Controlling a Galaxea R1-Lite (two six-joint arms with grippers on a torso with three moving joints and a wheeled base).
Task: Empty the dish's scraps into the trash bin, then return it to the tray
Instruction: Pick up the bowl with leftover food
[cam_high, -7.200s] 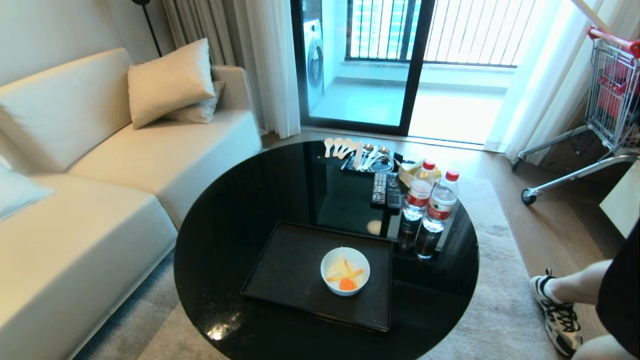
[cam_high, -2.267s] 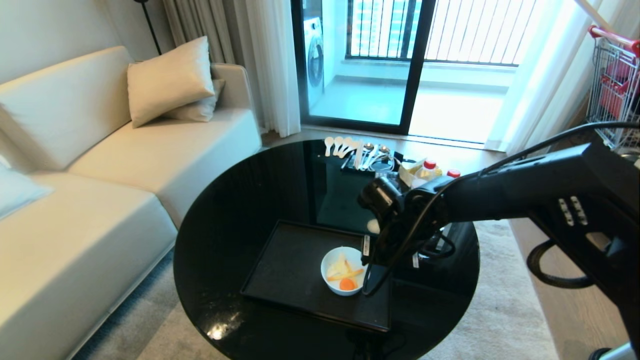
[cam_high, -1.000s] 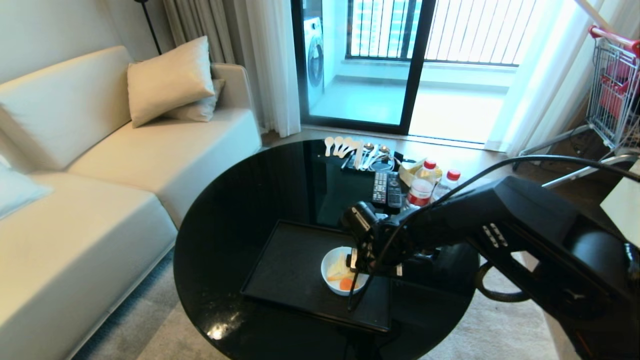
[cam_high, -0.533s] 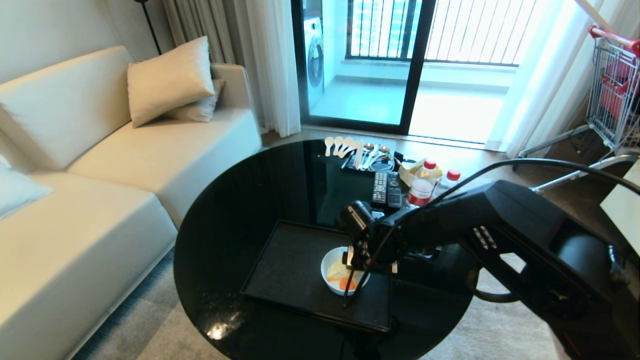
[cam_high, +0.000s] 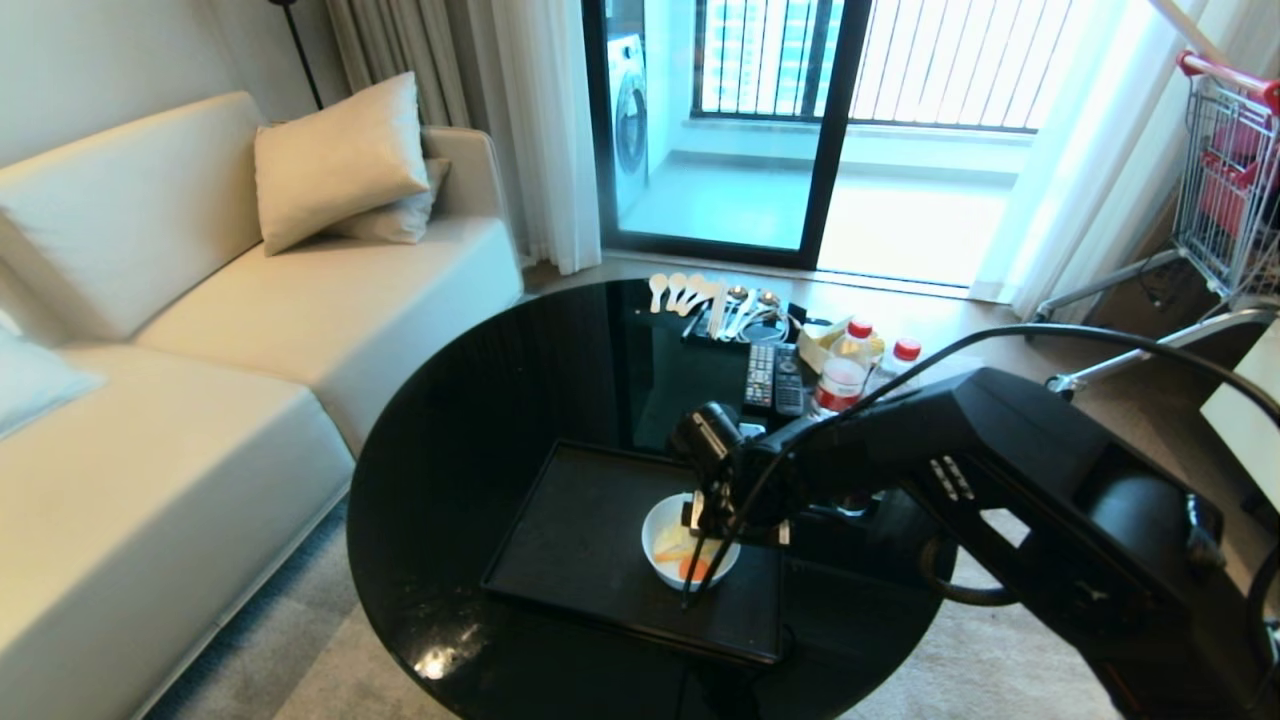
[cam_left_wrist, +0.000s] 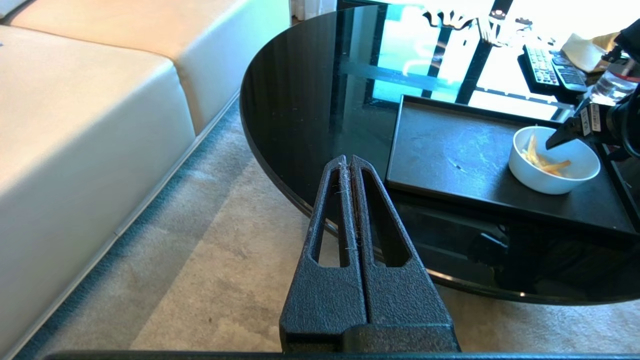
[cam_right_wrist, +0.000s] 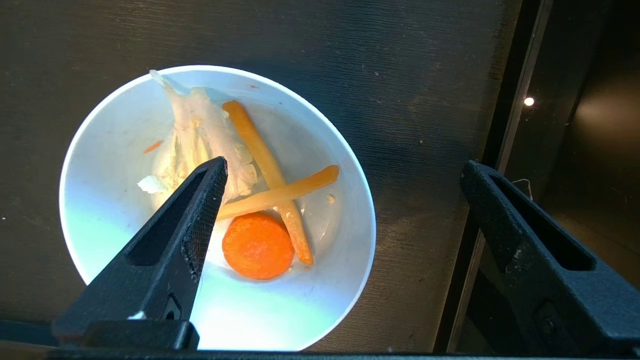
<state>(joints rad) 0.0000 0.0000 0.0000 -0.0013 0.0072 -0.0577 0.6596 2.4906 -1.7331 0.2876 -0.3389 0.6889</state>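
The dish (cam_high: 662, 545) is a small white bowl on the right part of the black tray (cam_high: 580, 540). In it lie the scraps (cam_right_wrist: 257, 245): an orange carrot round, two orange sticks and pale peel. My right gripper (cam_right_wrist: 344, 167) hangs open just above the dish. One finger (cam_right_wrist: 200, 200) is over the bowl's inside and the other (cam_right_wrist: 505, 220) is outside it, over the tray's edge. From the head view the right gripper (cam_high: 700, 580) covers part of the dish. My left gripper (cam_left_wrist: 348, 162) is shut and empty, parked low beside the table. The trash bin is out of view.
The tray rests on a round black glass table (cam_high: 480, 420). Two water bottles (cam_high: 845, 370), remotes (cam_high: 772, 380) and spoons (cam_high: 710, 300) lie at its far side. A cream sofa (cam_high: 250, 330) is on the left and a shopping cart (cam_high: 1225, 170) stands far right.
My right arm came into view and reached over the tray. In the last second its open gripper edged left and down over the dish. The dish has not moved.
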